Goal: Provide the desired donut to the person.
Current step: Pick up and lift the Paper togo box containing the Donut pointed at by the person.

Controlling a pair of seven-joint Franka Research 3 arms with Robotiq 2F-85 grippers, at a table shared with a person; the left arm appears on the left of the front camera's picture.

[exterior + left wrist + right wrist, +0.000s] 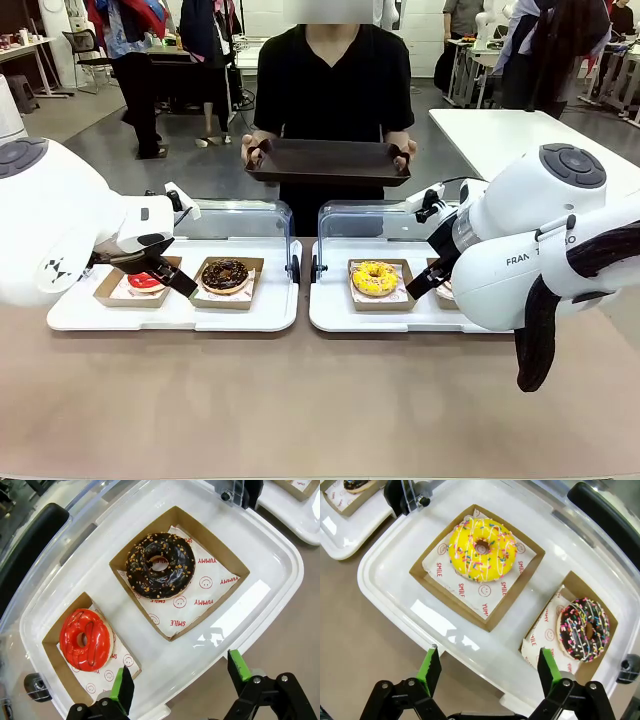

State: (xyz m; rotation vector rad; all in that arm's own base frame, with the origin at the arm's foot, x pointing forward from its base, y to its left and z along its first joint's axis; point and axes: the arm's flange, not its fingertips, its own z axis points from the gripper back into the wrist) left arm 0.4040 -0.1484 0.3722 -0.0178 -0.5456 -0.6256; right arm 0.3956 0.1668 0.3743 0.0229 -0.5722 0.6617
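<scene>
Four donuts lie in brown paper boxes on two white trays. The left tray [280, 555] holds a red glazed donut [85, 639] [145, 281] and a chocolate donut with nut bits [160, 565] [225, 273]. The right tray [380, 580] holds a yellow sprinkled donut [482, 549] [374, 277] and a chocolate donut with coloured sprinkles [583, 628]. My left gripper [180, 680] [166, 272] hovers open over the left tray's near edge. My right gripper [490, 672] [432, 282] hovers open over the right tray's near edge. The person [333, 80] holds out a dark tray [328, 160]. Nothing shows which donut is desired.
Each white tray has a clear lid [245, 218] raised at its back, with black hinges [295, 265] between the trays. The brown table [300, 400] is bare on my side. Another white table [520, 130] and bystanders are farther back.
</scene>
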